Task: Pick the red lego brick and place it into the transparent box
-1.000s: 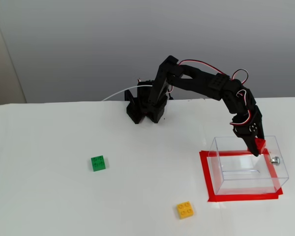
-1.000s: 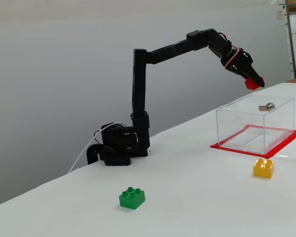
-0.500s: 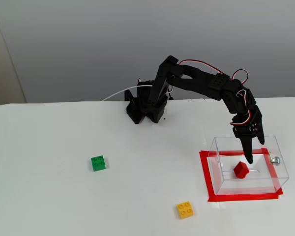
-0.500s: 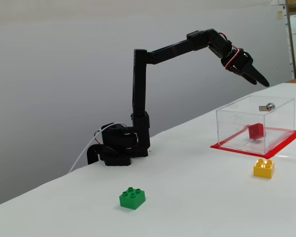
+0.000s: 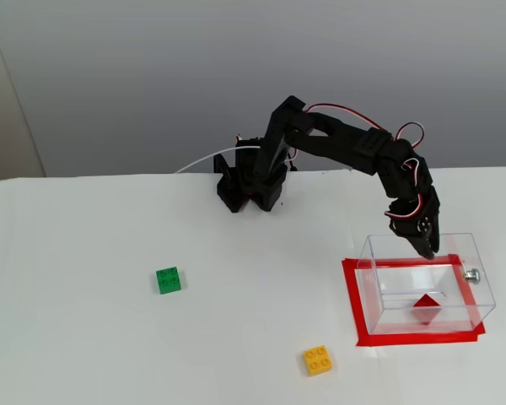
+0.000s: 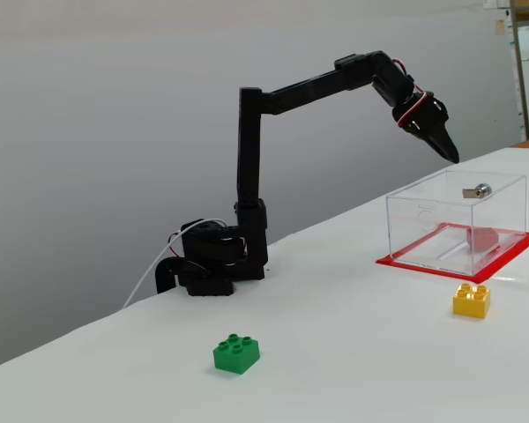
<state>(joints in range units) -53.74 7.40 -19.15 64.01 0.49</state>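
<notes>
On a white table (image 5: 110, 337) w/ grey wall behind, we see the red lego brick (image 5: 426, 302) lying inside the transparent box (image 5: 379, 291). Our gripper (image 5: 427, 251) hangs above the box's far edge, fingers pressed together, holding nothing.

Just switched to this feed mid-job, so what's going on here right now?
The red lego brick lies on the floor of the transparent box, so the drop looks done. The arm's hand hangs above the box's rim, empty, with its fingers together. The green brick and the yellow brick sit untouched on the white table, outside the box.
</notes>
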